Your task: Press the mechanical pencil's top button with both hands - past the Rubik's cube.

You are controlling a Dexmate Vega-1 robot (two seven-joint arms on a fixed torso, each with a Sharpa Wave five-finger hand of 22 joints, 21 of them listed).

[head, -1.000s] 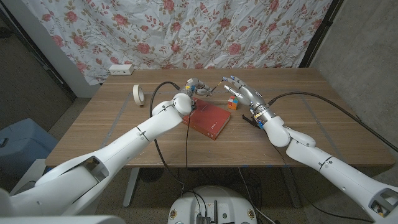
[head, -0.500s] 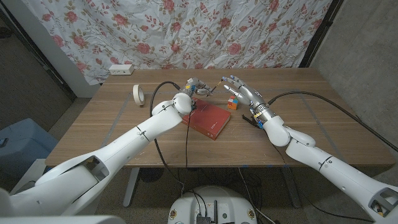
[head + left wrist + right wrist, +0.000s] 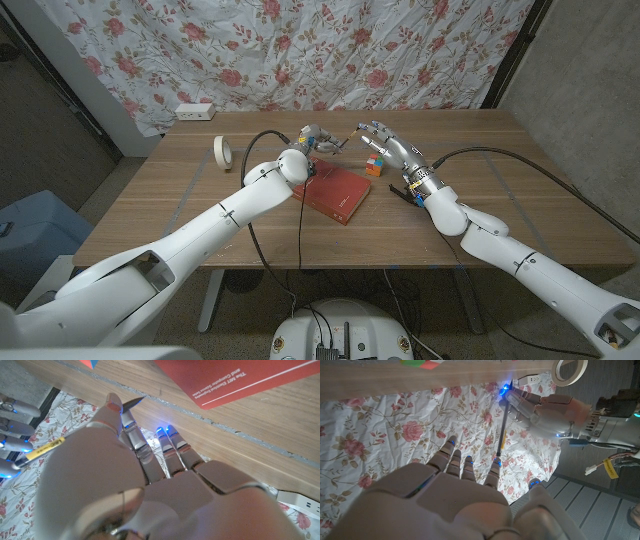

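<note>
My left hand grips the mechanical pencil above the table's far middle, its free end pointing towards my right hand. In the right wrist view the dark pencil with a yellow band runs from the left hand to one of my right fingertips, which sits at its end; whether they touch I cannot tell. In the left wrist view the yellow part of the pencil sticks out beside my left hand. The Rubik's cube lies on the table under my right hand, whose fingers are spread.
A red book lies near the cube, on its left. A roll of tape stands at the far left, and a white power strip sits at the back edge. A flowered curtain hangs behind the table.
</note>
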